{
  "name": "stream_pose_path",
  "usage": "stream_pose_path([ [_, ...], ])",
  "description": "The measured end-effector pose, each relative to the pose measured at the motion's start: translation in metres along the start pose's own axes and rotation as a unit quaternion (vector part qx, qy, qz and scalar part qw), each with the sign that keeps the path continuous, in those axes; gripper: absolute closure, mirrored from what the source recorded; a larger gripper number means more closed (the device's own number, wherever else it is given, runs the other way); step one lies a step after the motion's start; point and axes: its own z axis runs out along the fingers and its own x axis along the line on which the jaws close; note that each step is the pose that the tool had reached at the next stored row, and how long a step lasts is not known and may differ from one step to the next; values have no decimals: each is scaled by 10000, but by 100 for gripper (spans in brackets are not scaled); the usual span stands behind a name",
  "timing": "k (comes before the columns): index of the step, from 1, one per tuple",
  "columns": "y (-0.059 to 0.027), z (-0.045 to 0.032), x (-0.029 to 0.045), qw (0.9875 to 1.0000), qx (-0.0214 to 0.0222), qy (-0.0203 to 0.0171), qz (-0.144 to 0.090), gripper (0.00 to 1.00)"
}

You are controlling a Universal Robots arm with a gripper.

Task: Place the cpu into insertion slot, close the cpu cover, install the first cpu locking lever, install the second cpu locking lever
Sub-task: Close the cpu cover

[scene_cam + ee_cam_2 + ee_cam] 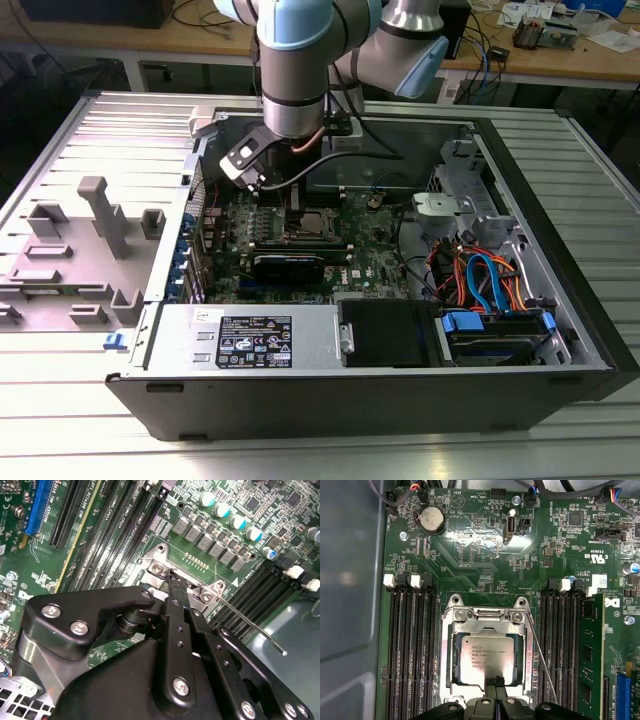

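- In the exterior view, the arm is reaching into the open computer case [350,400], its end effector [297,212] hanging over the insertion slot [315,224].
- In the second wrist view, the end effector [172,582] is holding nothing, its fingers pressed narrow together beside a thin slanting lever [250,624].
- In the first wrist view, the cpu [482,657] is lying in the insertion slot [451,614], with the cpu cover [455,652] framing it.

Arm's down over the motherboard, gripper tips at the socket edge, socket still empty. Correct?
Not empty. The first wrist view shows the cpu already sitting in the insertion slot. The rest holds: the arm is down over the motherboard and the gripper has its tips at the socket's edge.
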Motion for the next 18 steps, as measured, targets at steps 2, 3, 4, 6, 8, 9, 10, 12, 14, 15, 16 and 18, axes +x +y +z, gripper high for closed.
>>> stream_pose_path([
  [2,0,-27,1,10000,0,-5,0,89],
  [3,0,-41,3,10000,1,-8,0,89],
  [4,1,-51,4,10000,1,-10,-1,89],
  [6,2,-73,5,10000,1,-11,-1,89],
  [8,16,-78,7,10000,0,-14,0,89],
  [9,53,-78,7,10000,1,-16,-1,89],
  [10,93,-77,7,10000,1,-16,0,89],
  [12,166,-77,6,10000,2,-16,0,89],
  [14,210,-76,4,10000,2,-16,-1,89],
  [15,219,-76,4,10000,2,-16,0,89],
  [16,224,-77,4,10000,2,-16,0,89],
  [18,225,-76,4,10000,2,-16,0,89],
])
